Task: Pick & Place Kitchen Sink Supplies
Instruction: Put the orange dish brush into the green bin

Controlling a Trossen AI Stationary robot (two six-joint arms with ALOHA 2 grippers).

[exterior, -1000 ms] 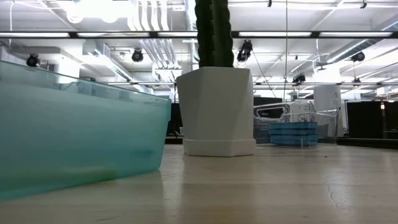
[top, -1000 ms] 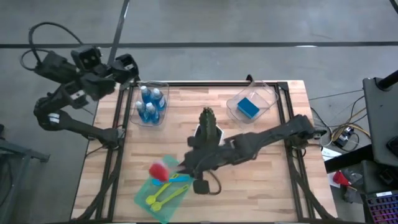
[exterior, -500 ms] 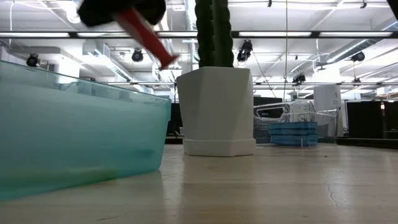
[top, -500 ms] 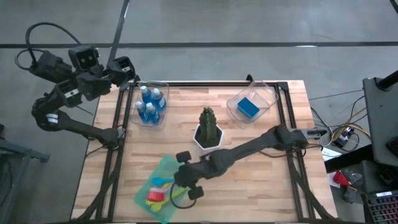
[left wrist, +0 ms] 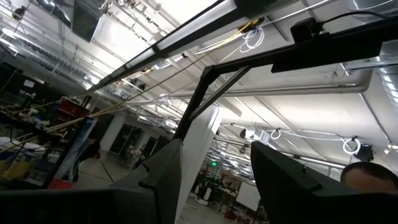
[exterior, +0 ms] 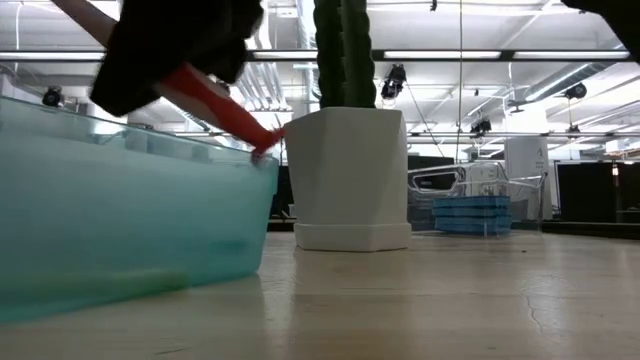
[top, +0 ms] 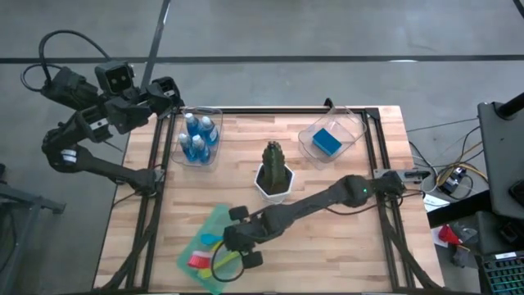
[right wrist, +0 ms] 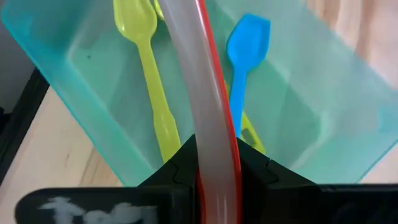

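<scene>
My right gripper [top: 235, 242] reaches over the teal bin [top: 190, 246] near the table's near-left corner and is shut on the red brush [right wrist: 208, 93]. The brush's red head [top: 199, 260] is held above the bin, and in the low view the red brush [exterior: 220, 105] slants above the bin's rim [exterior: 140, 140]. A lime spoon [right wrist: 149, 74] and a blue spoon [right wrist: 246, 46] lie on the bin's floor. Four blue bottles [top: 199, 138] stand in a clear tub. A blue sponge [top: 327, 141] lies in another tub. My left gripper [left wrist: 214, 180] is open, raised beyond the far-left corner. My right gripper pinches the red brush's handle [right wrist: 210, 158] between its two fingers, which lie across the handle. It comes slanting down from the table's right side. The brush slants in the hold with its head [top: 199, 260] up above the teal bin.
A dark green cactus in a white pot [top: 274, 170] stands mid-table, just far of my right arm. The bottle tub [top: 214, 156] sits at the far left, the sponge tub [top: 348, 127] at the far right. Bare wood [top: 344, 246] lies to the near right.
My right gripper has carried the red brush toward the table's near-left corner and down. The brush's head, first beside the bin's far edge, is now held above the teal bin. In the low view the gripper and brush have dropped into the picture above the bin.
</scene>
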